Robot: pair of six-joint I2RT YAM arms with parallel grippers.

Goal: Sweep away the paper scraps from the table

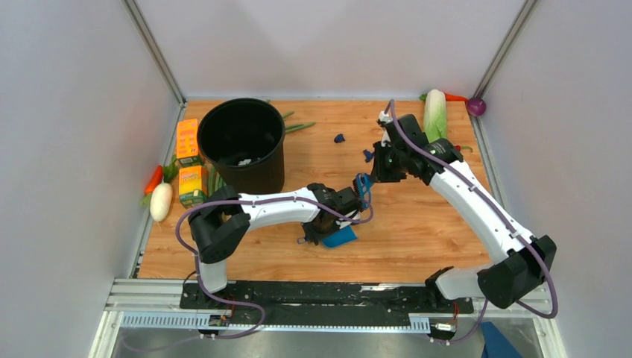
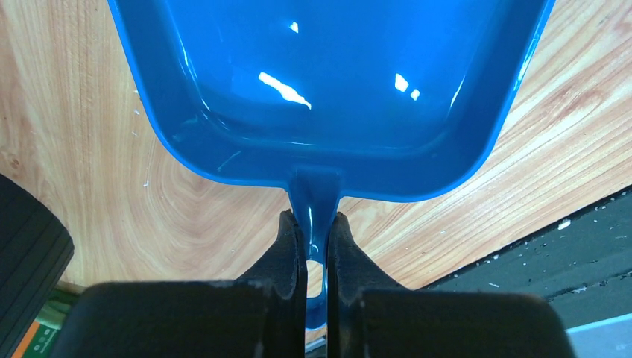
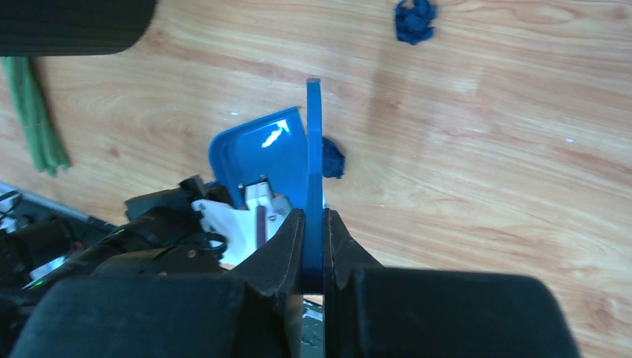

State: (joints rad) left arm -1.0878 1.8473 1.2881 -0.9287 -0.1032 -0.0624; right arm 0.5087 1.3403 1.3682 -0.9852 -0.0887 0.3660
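Three dark navy paper scraps lie on the wooden table (image 1: 417, 231): one (image 1: 339, 138) far of centre, one (image 1: 367, 155) by the right gripper, one at the dustpan's mouth. In the right wrist view one scrap (image 3: 332, 158) sits just right of the brush and another lies farther off. My left gripper (image 1: 320, 230) (image 2: 317, 224) is shut on the handle of the blue dustpan (image 1: 343, 237) (image 2: 328, 89), whose tray looks empty. My right gripper (image 1: 375, 173) (image 3: 314, 224) is shut on the blue hand brush (image 1: 363, 185) (image 3: 314, 149), seen edge-on next to the dustpan (image 3: 261, 153).
A black bucket (image 1: 242, 142) stands at the back left, with orange juice cartons (image 1: 189, 160), a white radish (image 1: 160, 201) and green beans (image 3: 30, 112) near it. A cabbage (image 1: 435, 112) lies at the back right. A black rail (image 1: 328, 294) runs along the near edge.
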